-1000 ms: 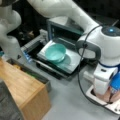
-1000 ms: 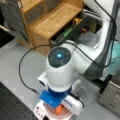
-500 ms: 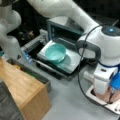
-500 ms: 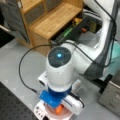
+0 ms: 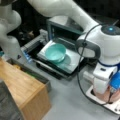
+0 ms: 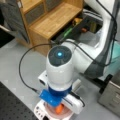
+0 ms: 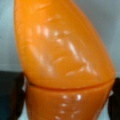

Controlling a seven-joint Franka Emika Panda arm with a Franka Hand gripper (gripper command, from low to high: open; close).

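Wrist view: an orange carrot-shaped object (image 7: 65,57) fills nearly the whole frame, tapering toward the top, long axis running bottom to top. Dark fingers (image 7: 10,95) sit at the lower left and lower right edges, tight against its wider lower part. Judged from this, the gripper is closed on the orange object, with the object directly between the fingers and in line with the camera.

In a front view the gripper (image 6: 59,108) sits at the bottom centre, pointing straight down below the arm's blue-lit wrist housing (image 6: 59,65). A bit of the orange object (image 6: 59,109) shows beneath it, over a pinkish bowl (image 6: 53,113) resting on a white tray (image 6: 38,111).

In a front view the same pinkish bowl (image 5: 110,96) lies at lower right under the wrist; the gripper itself is partly visible there.

Surroundings: a teal bowl (image 5: 55,52) on the open door of a small oven (image 5: 65,27) at frame centre, well apart from the gripper. A wooden cabinet (image 5: 22,90) is at lower left.
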